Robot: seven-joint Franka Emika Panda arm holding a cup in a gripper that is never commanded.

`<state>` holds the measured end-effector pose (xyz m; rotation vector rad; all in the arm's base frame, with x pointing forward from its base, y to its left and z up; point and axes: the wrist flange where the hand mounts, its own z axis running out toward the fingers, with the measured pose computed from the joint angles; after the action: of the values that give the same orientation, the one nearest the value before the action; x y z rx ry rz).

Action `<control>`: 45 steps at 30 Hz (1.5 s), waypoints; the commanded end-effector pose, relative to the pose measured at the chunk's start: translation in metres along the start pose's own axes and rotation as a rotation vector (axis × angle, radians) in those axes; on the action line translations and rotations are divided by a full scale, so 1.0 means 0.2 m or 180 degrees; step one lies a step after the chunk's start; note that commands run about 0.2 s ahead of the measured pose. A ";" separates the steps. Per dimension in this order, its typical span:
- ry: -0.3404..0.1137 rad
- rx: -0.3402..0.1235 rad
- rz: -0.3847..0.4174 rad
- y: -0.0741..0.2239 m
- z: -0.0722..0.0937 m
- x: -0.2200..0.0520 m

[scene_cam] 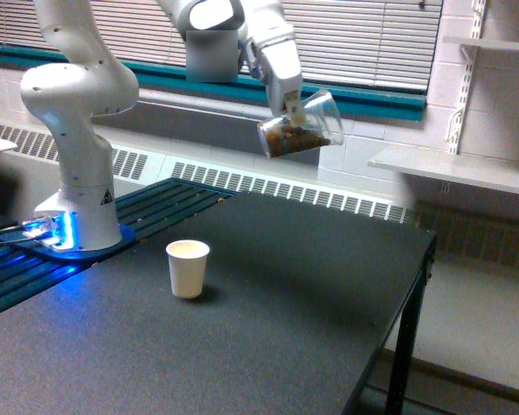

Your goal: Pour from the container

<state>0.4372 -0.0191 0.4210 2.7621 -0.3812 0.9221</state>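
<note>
**Container held tilted, high above the bench**

Your white arm's gripper (287, 102) is closed on the clear, rounded see-through cup with brown granular bits inside (299, 126). You can see the fingers clamped at the cup's upper side, though the exact gap between them is hidden by the cup itself. The container is up in the air, well above the dark speckled bench (268, 328), in front of the teal window ledge and the slatted blinds. It is tipped over, with its mouth pointing toward the exterior view's right and slightly upward and its base toward the exterior view's left. The brown bits lie heaped along the lower wall, toward the base end.

The small white paper cup (188, 268) stands upright on the bench, well apart from the container, lower and toward the exterior view's left. Nothing touches it.

The arm's white base column (78, 147) sits on a blue-lit mount at the exterior view's left, beside the bench's near-left part. A white wall shelf (454, 169) hangs at the exterior view's right.
</note>
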 end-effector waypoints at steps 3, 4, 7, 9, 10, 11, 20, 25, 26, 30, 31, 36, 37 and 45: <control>0.0052 -0.0036 0.0425 0.04 -0.05 -0.14; 0.0046 -0.0048 0.0442 0.05 -0.05 -0.16; 0.0036 -0.0109 0.0479 0.08 -0.07 -0.22; 0.0020 -0.0143 0.0522 0.10 -0.09 -0.27; 0.0010 -0.0156 0.0541 0.10 -0.09 -0.29; -0.0008 -0.0177 0.0559 0.11 -0.10 -0.31; -0.0157 -0.0341 0.0707 0.17 -0.16 -0.50; -0.0205 -0.0382 0.0814 0.17 -0.20 -0.58; -0.0227 -0.0390 0.0830 0.17 -0.20 -0.60; -0.0275 -0.0425 0.0856 0.17 -0.24 -0.60; -0.0294 -0.0434 0.0865 0.17 -0.25 -0.60; -0.0369 -0.0458 0.0910 0.17 -0.27 -0.61; -0.0381 -0.0463 0.0929 0.17 -0.28 -0.61; -0.0516 -0.0536 0.0946 0.21 -0.29 -0.63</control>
<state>0.3034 -0.0210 0.4077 2.6650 -0.8682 0.7584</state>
